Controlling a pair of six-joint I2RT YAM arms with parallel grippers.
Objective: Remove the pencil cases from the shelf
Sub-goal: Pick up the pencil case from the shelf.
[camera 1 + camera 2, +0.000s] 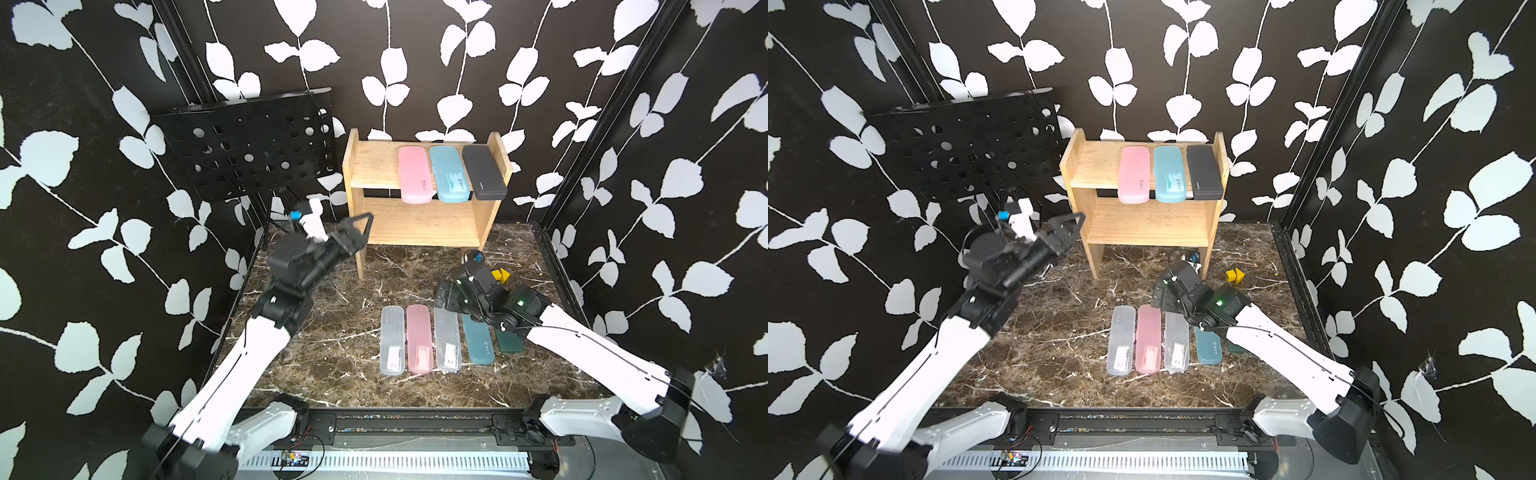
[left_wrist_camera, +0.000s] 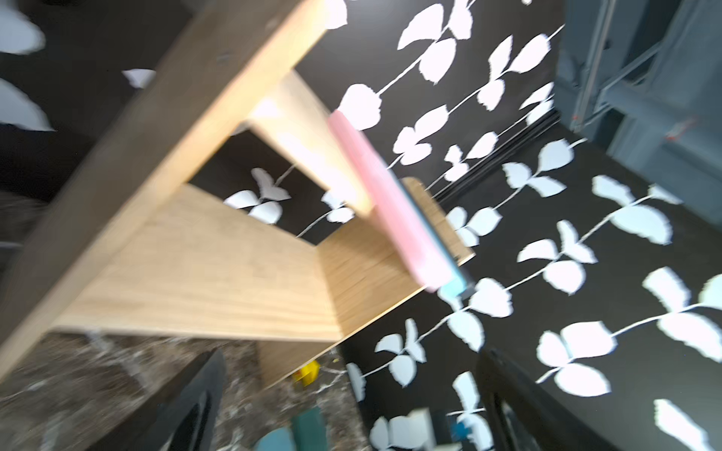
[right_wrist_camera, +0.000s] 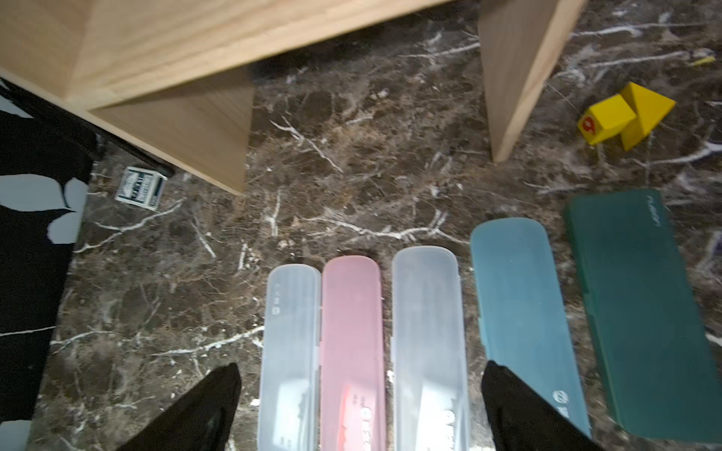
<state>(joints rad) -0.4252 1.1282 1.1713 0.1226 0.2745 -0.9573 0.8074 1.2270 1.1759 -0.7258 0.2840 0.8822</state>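
Here's the shelf point(image 1: 424, 232), and its top tier carries three pencil cases lying flat side by side, their near ends poking out past the front edge. There's the upper pink case point(image 1: 414, 174), the light blue case point(image 1: 449, 172) next to it, and the dark grey case point(image 1: 484, 171) just beside the shelf's side panel on the right arm's side.

Down on the marble tabletop point(image 1: 324, 357), out in front of the shelf, five more lie in a neat row with their ends pointing at it. That's a frosted case point(image 3: 291, 351), the lower pink case point(image 3: 351, 343), a second frosted case point(image 3: 428, 343), the teal case point(image 3: 523, 312) and the dark green case point(image 3: 640, 312).

The right gripper point(image 3: 363, 367) hangs over that row in front of the shelf. Its fingers are spread wide with nothing gripped, and the lower pink case and second frosted case show through the gap.

The left gripper point(image 2: 351, 355) is up beside the shelf's outer side panel on the left arm's side, jaws wide apart too and holding nothing. Its wrist view is blurred, so I cannot tell whether it touches the wood.

Yellow blocks point(image 3: 621, 117) sit just beside the shelf's front leg on the right arm's side, and a small card box point(image 3: 140, 188) lies near the opposite leg. A black music stand point(image 1: 249, 145) stands beside the shelf on the left arm's side.
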